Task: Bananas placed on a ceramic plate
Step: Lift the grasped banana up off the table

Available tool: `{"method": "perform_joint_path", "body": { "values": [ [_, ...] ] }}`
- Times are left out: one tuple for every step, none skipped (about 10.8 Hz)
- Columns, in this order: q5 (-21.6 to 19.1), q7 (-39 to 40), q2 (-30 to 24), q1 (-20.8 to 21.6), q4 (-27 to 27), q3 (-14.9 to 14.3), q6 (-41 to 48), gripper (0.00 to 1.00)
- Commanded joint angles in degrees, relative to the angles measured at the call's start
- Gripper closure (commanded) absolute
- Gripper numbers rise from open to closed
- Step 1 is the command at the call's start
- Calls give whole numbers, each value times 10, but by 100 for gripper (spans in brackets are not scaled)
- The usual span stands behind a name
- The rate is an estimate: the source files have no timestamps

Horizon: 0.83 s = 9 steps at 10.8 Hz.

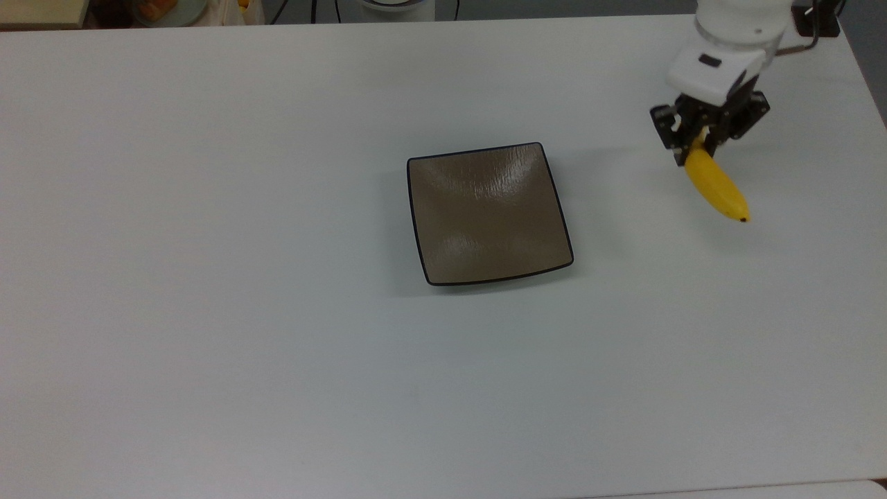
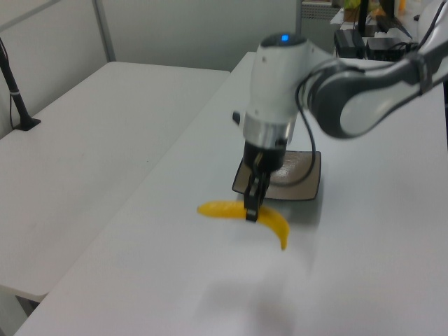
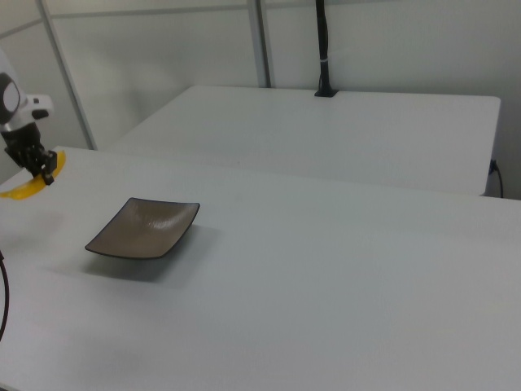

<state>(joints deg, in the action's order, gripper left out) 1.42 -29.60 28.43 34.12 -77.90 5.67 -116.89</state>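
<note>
Black two-finger gripper (image 1: 701,138) pinching the glossy yellow curved banana (image 1: 717,188) mid-length | banana lifted above the white worktop (image 1: 208,277), near the top view's upper-right corner | square grey-brown ceramic plate (image 1: 489,214) mid-worktop, well apart

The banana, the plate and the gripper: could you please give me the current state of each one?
banana: held near its middle, lifted off the table, not on the plate.
ceramic plate: flat on the table, nothing on it.
gripper: shut on the banana, at the top view's right of the plate.
</note>
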Motion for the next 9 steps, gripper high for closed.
{"method": "perform_joint_path", "body": {
  "values": [
    [-34,42,-107,-35,-44,0,67,81],
    [-49,65,-129,-48,-44,0,86,81],
    [-59,94,-150,-62,-45,0,108,81],
    [-63,123,-165,-72,-45,0,130,81],
    [-63,148,-173,-88,-45,0,149,81],
    [-63,181,-179,-102,-45,0,163,81],
    [-63,217,-179,-124,-45,0,174,81],
    [-65,252,-178,-148,-46,0,182,81],
    [-75,294,-177,-177,-52,0,184,81]
  ]
}}
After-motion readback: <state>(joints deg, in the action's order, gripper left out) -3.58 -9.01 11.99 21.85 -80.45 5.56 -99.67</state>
